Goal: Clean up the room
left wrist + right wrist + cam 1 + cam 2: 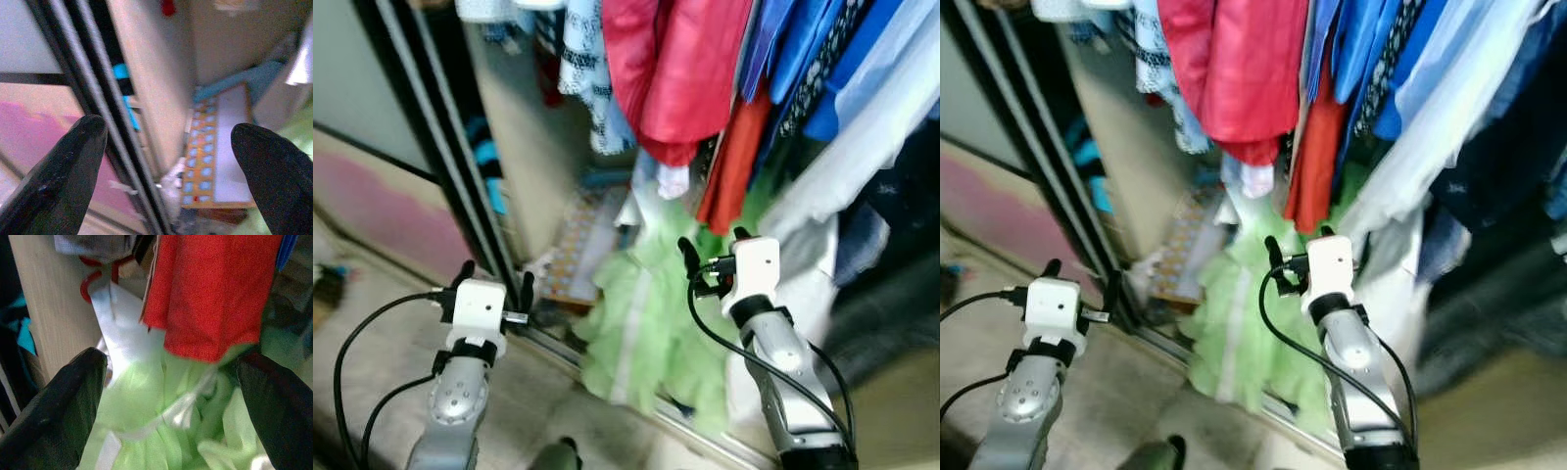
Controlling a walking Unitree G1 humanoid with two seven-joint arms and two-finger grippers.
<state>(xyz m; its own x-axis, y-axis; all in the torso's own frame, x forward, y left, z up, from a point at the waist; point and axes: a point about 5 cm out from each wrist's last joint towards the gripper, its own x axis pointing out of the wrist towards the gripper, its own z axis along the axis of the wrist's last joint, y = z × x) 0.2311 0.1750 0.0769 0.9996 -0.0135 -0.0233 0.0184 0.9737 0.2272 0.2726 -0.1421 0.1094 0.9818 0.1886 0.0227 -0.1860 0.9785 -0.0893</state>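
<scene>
Before the robot, an open wardrobe with a dark sliding-door frame [440, 157] holds a row of hanging red, blue and white clothes [724, 78]. Below them, a frilly light-green garment with a white stripe [641, 333] spills over the bottom track. An orange patterned flat box [210, 156] lies just beside it. Right gripper [715, 250] hovers near the green fabric, fingers spread, empty. Left gripper [494, 279] hangs open by the door frame.

Home bedroom closet: red, blue, white hanging clothes [685, 69], black sliding-door frame [431, 127], pale green ruffled garment [646, 323] on floor.
</scene>
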